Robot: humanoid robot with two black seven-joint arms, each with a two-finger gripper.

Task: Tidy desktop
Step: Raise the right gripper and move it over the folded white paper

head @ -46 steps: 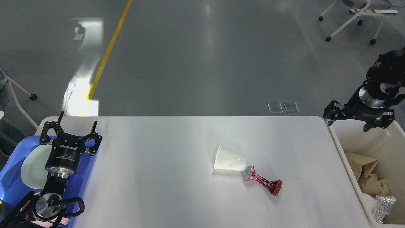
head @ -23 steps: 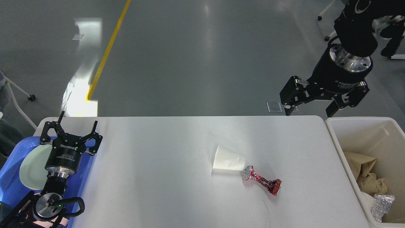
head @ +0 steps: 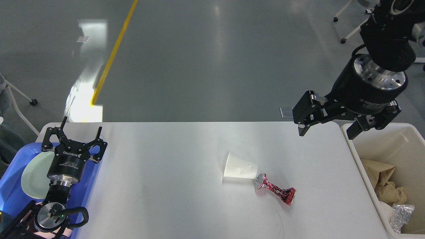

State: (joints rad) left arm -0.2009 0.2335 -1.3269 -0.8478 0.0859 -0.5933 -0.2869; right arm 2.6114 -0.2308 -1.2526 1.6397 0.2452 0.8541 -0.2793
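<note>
The white desktop [head: 166, 186] fills the middle of the head view. On it lie a white paper cup [head: 239, 170] on its side and, touching its right end, a crushed red can [head: 275, 191]. My right gripper [head: 327, 132] is open and empty, hanging above the desktop's far right corner, up and right of the cup. My left gripper [head: 79, 127] is open and empty over the blue tray at the left edge.
A blue tray [head: 13, 186] with a pale green plate [head: 35, 174] sits at the left. A cream-white bin [head: 353, 146] at the right holds brown paper and crumpled foil [head: 401, 215]. Office chair legs [head: 352, 31] stand on the grey floor behind.
My right arm has swung from over the bin up and left, over the desktop's far right corner. The left arm, cup and can have not moved.
</note>
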